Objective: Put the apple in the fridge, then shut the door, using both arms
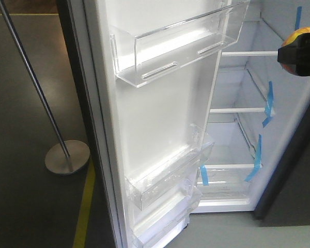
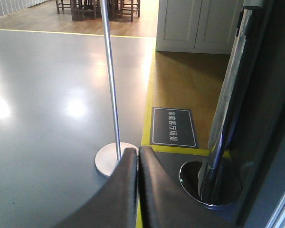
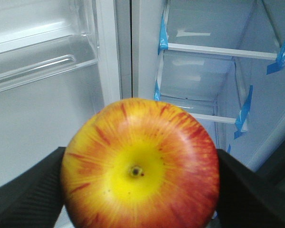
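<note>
Right hand [image 3: 138, 202] clamped on the apple [image 3: 140, 164], a finger on each side, stem dimple facing the wrist cam. I see the apple held in air, with the open fridge [image 3: 204, 71] and its shelves ahead and to the right of that hand, and the door [image 3: 42, 104] to its left. Left hand [image 2: 137, 187] is pinched together and empty, above grey floor [image 2: 38, 123] near a stanchion pole [image 2: 111, 80]. Only the front view shows the door's lower bins [image 1: 168, 178]. Both the left wrist view and the front view show the yellow floor line [image 2: 147, 109].
</note>
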